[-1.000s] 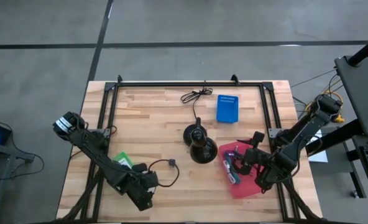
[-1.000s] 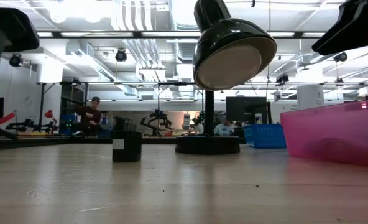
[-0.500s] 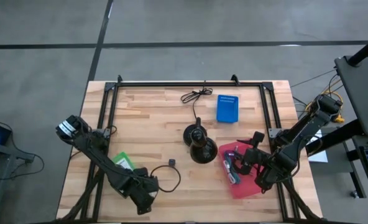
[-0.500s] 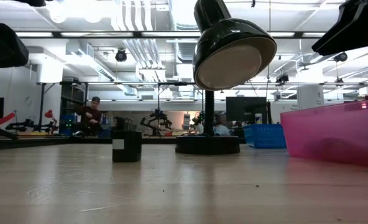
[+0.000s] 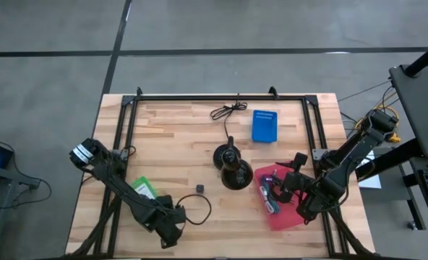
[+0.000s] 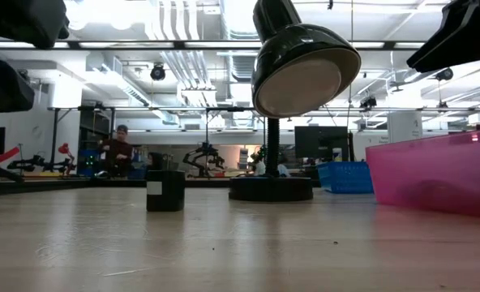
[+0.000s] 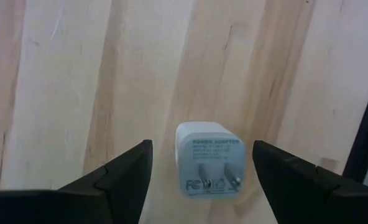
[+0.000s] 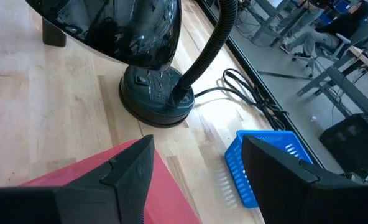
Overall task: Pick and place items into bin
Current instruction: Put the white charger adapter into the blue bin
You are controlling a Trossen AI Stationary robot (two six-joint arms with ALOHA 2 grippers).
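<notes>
My left gripper [image 5: 169, 230] hangs open near the table's front edge, pointing down. In the left wrist view its fingers [image 7: 202, 144] stand on either side of a white plug adapter [image 7: 209, 158] without touching it. The adapter rests on the wood with its pronged face toward the camera. A black cable loop [image 5: 198, 210] lies beside that gripper, with a tiny black cube [image 5: 199, 188] just beyond it. A green packet [image 5: 143, 188] lies under the left arm. My right gripper [image 8: 196, 180] waits open above the pink bin [image 5: 286, 211], which holds cables [image 5: 270, 192].
A black desk lamp [image 5: 232, 170] stands mid-table next to the bin, its shade high in the low view [image 6: 305, 65]. A blue basket [image 5: 264, 125] and a second black cable [image 5: 228, 110] lie toward the far edge. Black frame rails run along the table's sides.
My left arm has sunk toward the table and drawn slightly toward the near edge. The black cable, which arched from the gripper to the cube, now lies as a loop on the wood nearer the front, while the cube stays put.
</notes>
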